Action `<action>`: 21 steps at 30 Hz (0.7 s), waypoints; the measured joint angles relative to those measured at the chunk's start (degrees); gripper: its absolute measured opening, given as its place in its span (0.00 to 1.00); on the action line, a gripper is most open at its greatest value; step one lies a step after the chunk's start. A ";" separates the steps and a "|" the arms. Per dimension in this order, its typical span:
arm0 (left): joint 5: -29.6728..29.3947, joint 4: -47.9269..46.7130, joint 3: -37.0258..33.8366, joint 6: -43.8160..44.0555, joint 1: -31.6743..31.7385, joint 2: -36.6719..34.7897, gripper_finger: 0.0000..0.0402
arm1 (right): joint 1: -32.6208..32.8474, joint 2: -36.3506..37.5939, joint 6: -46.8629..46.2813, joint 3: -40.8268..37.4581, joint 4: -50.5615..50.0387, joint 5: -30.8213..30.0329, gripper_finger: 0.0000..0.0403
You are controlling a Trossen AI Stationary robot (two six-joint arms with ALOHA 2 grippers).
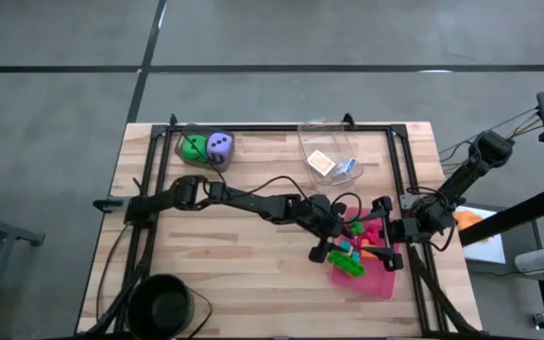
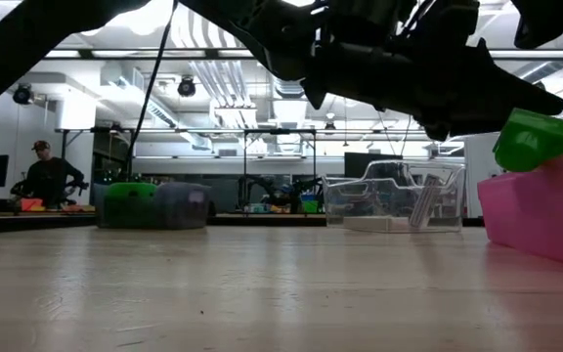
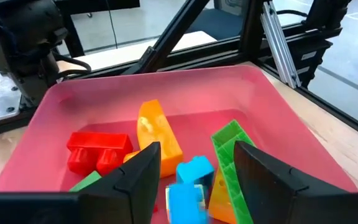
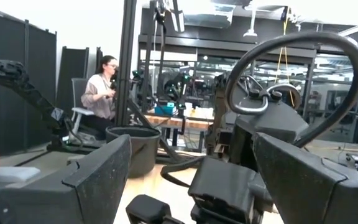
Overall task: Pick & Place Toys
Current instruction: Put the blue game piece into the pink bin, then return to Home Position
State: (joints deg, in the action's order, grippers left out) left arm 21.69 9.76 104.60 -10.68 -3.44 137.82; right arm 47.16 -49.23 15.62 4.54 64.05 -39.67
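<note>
You held the left gripper [image 3: 194, 171] over the pink tray [image 3: 278, 99], jaws apart, dropping a blue brick [image 3: 188, 186] among the others (right gripper [image 1: 406, 229] waited open). Next, fetch the dice [image 1: 208, 147].

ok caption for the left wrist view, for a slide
Left gripper open above the pink tray, which holds red, orange, blue and green bricks.

We find no words, labels, brand marks or numbers that we can read in any view. The purple die [image 1: 220, 145] shows only dark dots (pips, not figures), and the packets in the clear box [image 1: 330, 156] are too small for us to make out any print.
</note>
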 joint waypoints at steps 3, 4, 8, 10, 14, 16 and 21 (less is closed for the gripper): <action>-0.27 -0.25 -0.01 -0.01 0.00 0.00 0.52 | 0.00 -0.20 -0.07 0.00 0.03 -0.01 0.83; -0.69 -0.30 -0.01 0.01 0.00 0.00 0.52 | 0.00 -0.31 -0.24 0.00 0.18 -0.01 0.83; -0.94 -0.42 -0.05 0.01 0.13 -0.34 0.52 | 0.00 -0.67 -0.49 0.00 0.24 -1.83 0.83; -1.07 -0.39 -0.05 0.06 0.17 -1.00 0.52 | 0.00 -1.06 -0.68 0.00 0.31 -3.78 0.83; -3.02 -0.30 -3.22 0.18 0.19 -4.17 0.51 | 0.00 -2.12 -1.55 0.00 0.27 -6.66 0.83; -6.09 1.48 -7.03 -0.27 0.15 -6.49 0.47 | 0.00 -2.84 -2.17 0.02 0.30 -7.50 0.83; -11.59 13.54 -22.86 -0.89 0.35 -16.70 0.32 | 0.00 -4.76 -3.11 0.04 0.30 -9.29 0.83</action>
State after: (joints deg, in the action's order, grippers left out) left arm 10.10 23.30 81.74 -11.57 -3.09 121.12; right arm 47.16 -53.99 12.51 4.58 64.35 -48.96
